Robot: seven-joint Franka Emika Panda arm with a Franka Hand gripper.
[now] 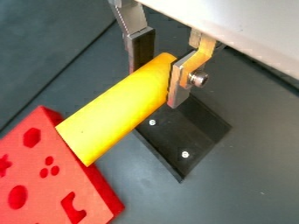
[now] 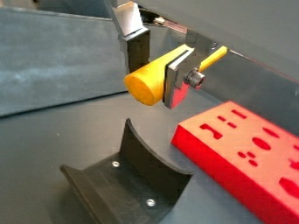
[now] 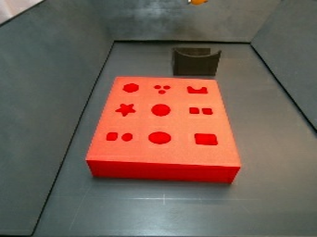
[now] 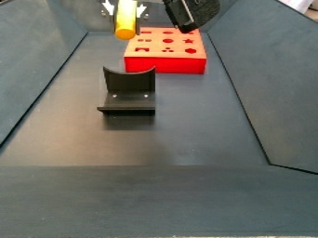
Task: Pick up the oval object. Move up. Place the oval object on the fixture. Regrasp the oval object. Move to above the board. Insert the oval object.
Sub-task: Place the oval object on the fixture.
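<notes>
Standing on the dark floor below the gripper [image 1: 163, 77], the fixture [image 2: 128, 179] shows a curved notch and a base plate with small pale screw heads; nothing rests in it. The board [image 3: 162, 127] lies flat just beside the fixture (apart from it in both side views), its red top cut with a star, circles, squares and other recesses, all unfilled as far as can be seen. Grey walls enclose the work floor, and nothing lies between the gripper and either the fixture or the board. The gripper hangs in the air above the fixture, near the top edge in a side view [image 4: 125, 11], with its silver fingers [image 2: 180, 77] clamped on the oval object [image 1: 114, 109]. The oval object is a smooth yellow-orange peg with a rounded end face, held at a slant, gripped close to one end so most of its length juts out free; in a side view only a sliver of it [image 3: 197, 2] shows at the frame edge.
</notes>
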